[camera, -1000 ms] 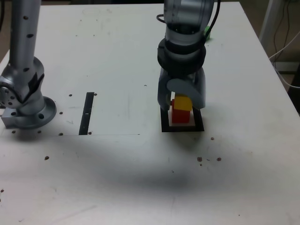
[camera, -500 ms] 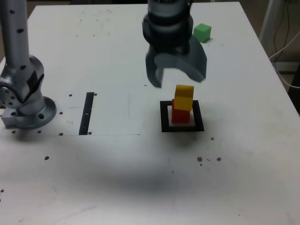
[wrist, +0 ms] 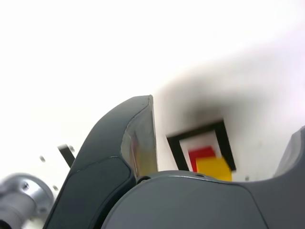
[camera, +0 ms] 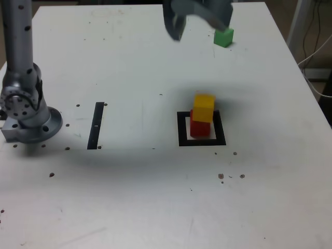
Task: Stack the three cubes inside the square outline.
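Exterior view: green cube (camera: 223, 37) beside hand (camera: 199, 21)

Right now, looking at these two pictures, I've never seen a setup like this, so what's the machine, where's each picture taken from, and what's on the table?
It is one robot arm on a white table, ending in a two-fingered gripper. One picture comes from a camera off the arm; the other sits on its wrist, looking past the open, empty gripper. A yellow cube rests on a red cube inside a black square outline. A green cube lies apart, farther back. A thin black strip lies toward the exterior view's left.
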`<state>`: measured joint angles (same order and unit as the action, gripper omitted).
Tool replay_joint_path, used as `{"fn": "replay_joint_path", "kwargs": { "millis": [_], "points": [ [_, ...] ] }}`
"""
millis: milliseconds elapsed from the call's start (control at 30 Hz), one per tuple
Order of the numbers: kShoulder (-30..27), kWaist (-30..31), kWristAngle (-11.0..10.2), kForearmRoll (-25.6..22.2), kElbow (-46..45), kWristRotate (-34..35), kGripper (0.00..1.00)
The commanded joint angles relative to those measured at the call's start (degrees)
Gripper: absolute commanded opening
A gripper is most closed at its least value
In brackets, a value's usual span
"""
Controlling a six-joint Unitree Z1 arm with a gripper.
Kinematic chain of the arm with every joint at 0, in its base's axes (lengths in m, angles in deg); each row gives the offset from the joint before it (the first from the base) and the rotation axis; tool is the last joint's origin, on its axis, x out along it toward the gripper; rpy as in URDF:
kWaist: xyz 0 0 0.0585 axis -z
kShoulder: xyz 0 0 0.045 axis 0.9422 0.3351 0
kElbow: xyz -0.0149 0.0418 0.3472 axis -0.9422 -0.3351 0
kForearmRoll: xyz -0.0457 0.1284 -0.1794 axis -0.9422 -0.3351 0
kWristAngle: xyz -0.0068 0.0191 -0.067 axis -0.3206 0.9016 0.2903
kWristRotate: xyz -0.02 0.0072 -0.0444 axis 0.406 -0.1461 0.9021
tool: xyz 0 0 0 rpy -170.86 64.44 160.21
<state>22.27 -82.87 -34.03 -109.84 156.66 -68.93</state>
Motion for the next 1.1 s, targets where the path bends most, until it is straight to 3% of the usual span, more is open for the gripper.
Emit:
{"fn": "replay_joint_path", "kwargs": {
  "millis": [0,200,500,700,1067],
  "points": [
    [1.5,-4.0,0.0,0.0,2.6,-7.9,1.0],
    [7.5,-11.8,0.4,-1.5,11.2,-17.8,0.99],
    [19.5,-15.8,-1.6,-5.6,27.3,-26.7,0.99],
    [26.9,-17.2,-1.6,-7.2,36.7,-29.8,0.97],
    [35.4,-18.9,-1.6,-8.6,45.5,-32.1,0.95]
  ]
}}
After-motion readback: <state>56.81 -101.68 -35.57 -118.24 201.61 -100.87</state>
